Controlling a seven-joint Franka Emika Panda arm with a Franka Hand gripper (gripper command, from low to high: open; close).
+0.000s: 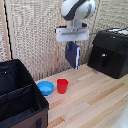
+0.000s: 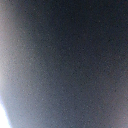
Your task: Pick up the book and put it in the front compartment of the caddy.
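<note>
Right now your pincer (image 1: 73, 45) grips the book (image 1: 74, 54) by its top edge, so it hangs upright in the air above the table (image 1: 90, 100), well apart from the caddy (image 1: 20, 97) at the exterior view's left. A red cup (image 1: 62, 85) stands below.

The arm (image 1: 77, 10) is glossy white and rounded, with a dark band at its joint. Just above the hand (image 1: 73, 47) sits a flat, pale grey-white block, wider than the hand.
</note>
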